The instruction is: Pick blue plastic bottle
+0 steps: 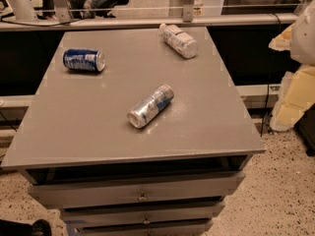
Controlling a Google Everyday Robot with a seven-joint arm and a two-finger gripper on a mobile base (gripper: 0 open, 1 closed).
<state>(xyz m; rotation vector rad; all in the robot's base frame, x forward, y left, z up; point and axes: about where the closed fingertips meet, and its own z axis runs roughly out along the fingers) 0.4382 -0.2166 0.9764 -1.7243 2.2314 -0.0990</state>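
Observation:
The blue plastic bottle (178,41) is small and clear, with a white and pale-blue label and a white cap. It lies on its side near the far edge of the grey table top (98,117), right of the middle, with its cap pointing to the far left. My gripper is open and empty at the right edge, so nothing holds the bottle.
A dark blue can (84,60) lies on its side at the far left. A slim silver-and-blue can (150,105) lies on its side in the middle. Drawers (138,193) sit under the top. My gripper, white with yellow foam (295,100), is at the right edge.

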